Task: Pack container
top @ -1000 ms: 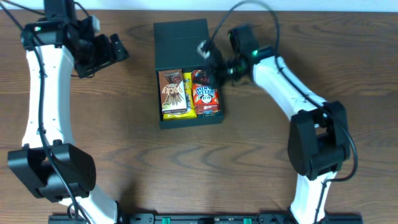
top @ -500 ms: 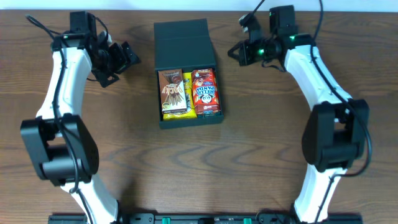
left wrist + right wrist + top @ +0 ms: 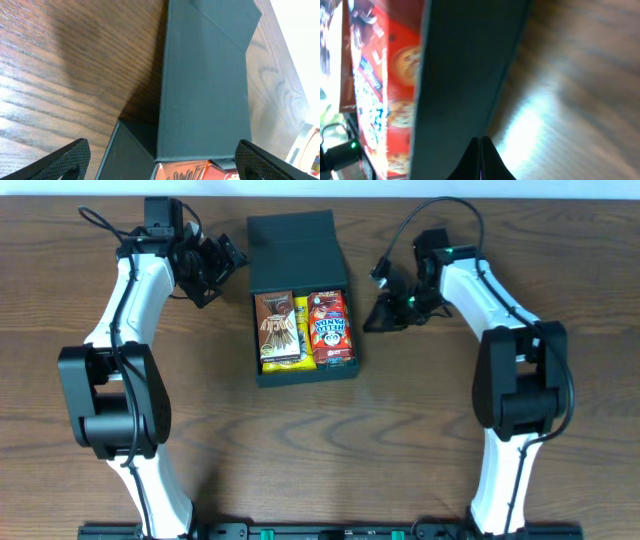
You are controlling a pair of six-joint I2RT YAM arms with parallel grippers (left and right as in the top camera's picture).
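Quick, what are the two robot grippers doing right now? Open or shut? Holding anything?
Left gripper: open, holding nothing.
Right gripper: shut, holding nothing.

Two smooth robot arms, left white arm [image 3: 120,320] and right white arm [image 3: 500,295], chunky black round joints [image 3: 110,395], thin black cable [image 3: 440,202] looping up top, black two-finger left gripper [image 3: 222,272], black pointy right gripper [image 3: 374,322], dark fingertips [image 3: 67,159] (with a tiny woven pattern).
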